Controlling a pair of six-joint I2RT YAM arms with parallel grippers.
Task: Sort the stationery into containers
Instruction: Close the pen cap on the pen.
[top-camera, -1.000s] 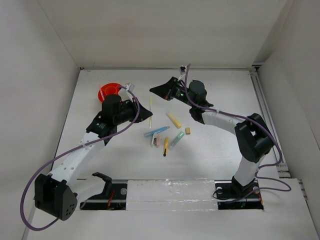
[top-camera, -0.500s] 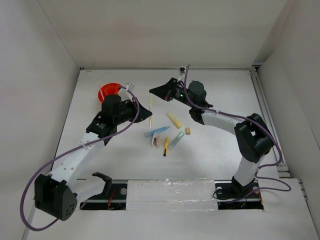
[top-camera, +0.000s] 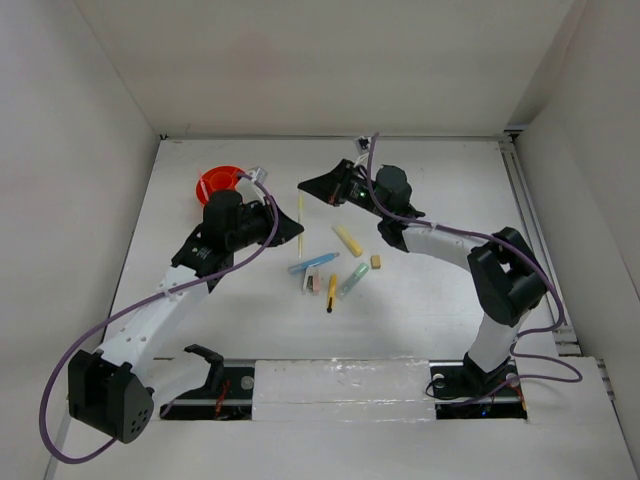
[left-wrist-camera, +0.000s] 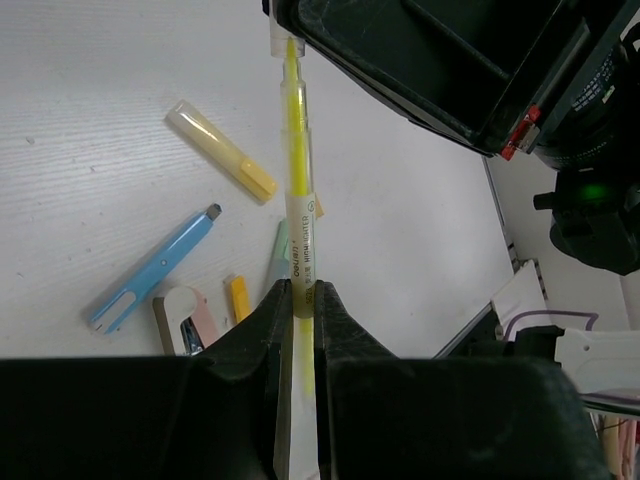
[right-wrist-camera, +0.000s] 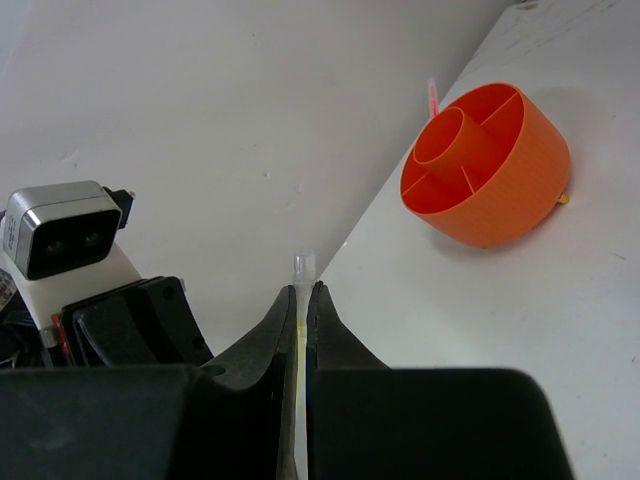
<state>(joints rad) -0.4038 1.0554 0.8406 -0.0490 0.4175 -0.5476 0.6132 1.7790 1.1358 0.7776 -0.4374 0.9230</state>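
A thin yellow pen (top-camera: 300, 222) hangs above the table, held at one end and around its middle. My left gripper (top-camera: 289, 229) is shut around its middle, which also shows in the left wrist view (left-wrist-camera: 300, 290). My right gripper (top-camera: 305, 184) is shut on its clear tip (right-wrist-camera: 302, 268). The orange tub (top-camera: 218, 183) with inner dividers stands at the back left, beyond both grippers (right-wrist-camera: 487, 165). A pink pen (right-wrist-camera: 432, 96) pokes up behind it. On the table lie a yellow marker (top-camera: 347, 240), a blue pen (top-camera: 313, 263), a pale green pen (top-camera: 352, 280), a black-tipped yellow pencil (top-camera: 331, 294), a tan eraser (top-camera: 376, 262) and a white-pink gadget (top-camera: 312, 282).
White walls close in the table at the left, back and right. A white panel (top-camera: 340, 385) runs along the near edge between the arm bases. The loose stationery lies between the two arms, below the held pen.
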